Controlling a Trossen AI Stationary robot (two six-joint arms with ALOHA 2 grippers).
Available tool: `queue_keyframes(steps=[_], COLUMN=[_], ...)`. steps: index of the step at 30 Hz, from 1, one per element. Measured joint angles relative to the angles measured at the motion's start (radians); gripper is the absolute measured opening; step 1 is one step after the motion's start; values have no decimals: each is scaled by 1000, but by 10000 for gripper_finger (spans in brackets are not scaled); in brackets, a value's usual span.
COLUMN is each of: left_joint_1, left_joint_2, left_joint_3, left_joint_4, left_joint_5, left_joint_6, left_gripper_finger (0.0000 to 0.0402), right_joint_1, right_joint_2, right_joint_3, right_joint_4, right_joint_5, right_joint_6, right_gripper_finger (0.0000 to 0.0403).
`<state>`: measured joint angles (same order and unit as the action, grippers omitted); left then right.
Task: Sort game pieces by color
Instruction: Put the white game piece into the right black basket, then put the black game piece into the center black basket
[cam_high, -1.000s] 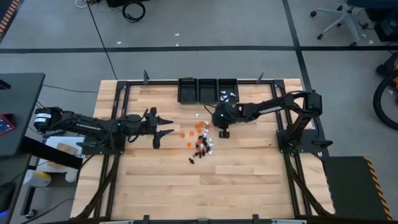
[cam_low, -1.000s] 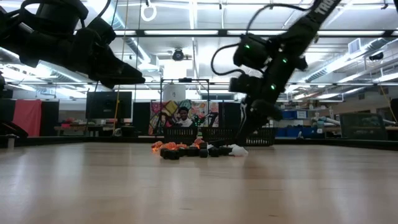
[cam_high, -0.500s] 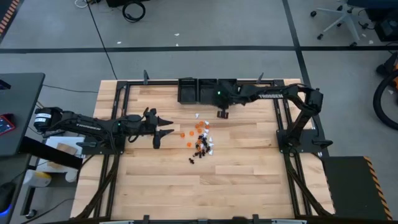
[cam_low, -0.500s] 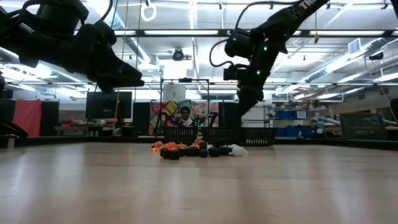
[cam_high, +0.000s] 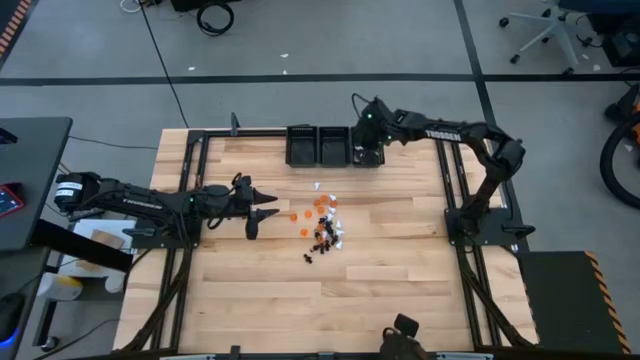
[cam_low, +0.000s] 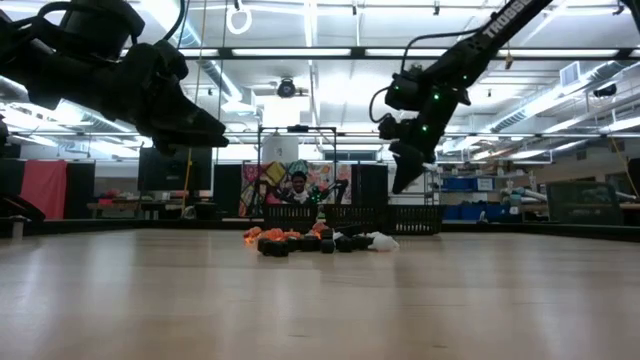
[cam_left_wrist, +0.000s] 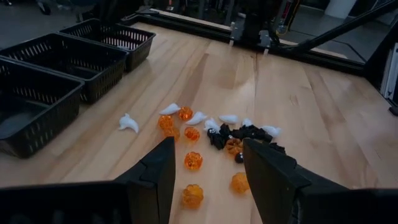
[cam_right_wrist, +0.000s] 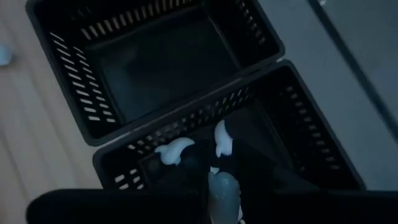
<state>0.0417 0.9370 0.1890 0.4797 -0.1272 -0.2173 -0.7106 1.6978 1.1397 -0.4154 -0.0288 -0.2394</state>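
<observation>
- The game pieces (cam_high: 322, 222) lie in a loose cluster near the middle of the tabletop (cam_high: 400, 270), a little toward its far edge: translucent orange ribbed beads, small black ones bunched together, and white curved ones scattered along the cluster's right side
- One white piece (cam_high: 317, 185) lies apart, between the cluster and the bins
- Three black slotted bins (cam_high: 335, 146) stand in a row, touching, at the middle of the far edge; the right-hand bin (cam_right_wrist: 261, 134) holds a few white pieces (cam_right_wrist: 175, 151), the one beside it (cam_right_wrist: 155, 56) shows a bare floor
- The right gripper (cam_high: 362, 152) hangs over the right-hand bin; a pale piece (cam_right_wrist: 222, 190) sits between its fingers, which are close together
- The left gripper (cam_high: 262, 203) hovers above the wood just left of the cluster, fingers (cam_left_wrist: 155, 177) set wide apart and pointing at the orange beads (cam_left_wrist: 193, 161)
- The near half of the tabletop and both its near corners are bare wood; a black frame runs round all four edges
</observation>
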Motion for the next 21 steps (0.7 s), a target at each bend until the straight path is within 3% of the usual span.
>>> queue_keyframes(steps=[4,12,21], left_joint_1=[0,0,0], left_joint_2=[0,0,0], left_joint_3=[0,0,0], left_joint_4=[2,3,-6], left_joint_5=[0,0,0], left_joint_6=[1,3,27], left_gripper_finger=[167,167,167], right_joint_1=[-22,-9,234], right_joint_2=[1,-28,-67], right_joint_3=[-25,-29,-31], right_joint_4=[12,30,132], right_joint_5=[-97,-104,-90], right_joint_6=[5,53,14], right_gripper_finger=[95,159,162])
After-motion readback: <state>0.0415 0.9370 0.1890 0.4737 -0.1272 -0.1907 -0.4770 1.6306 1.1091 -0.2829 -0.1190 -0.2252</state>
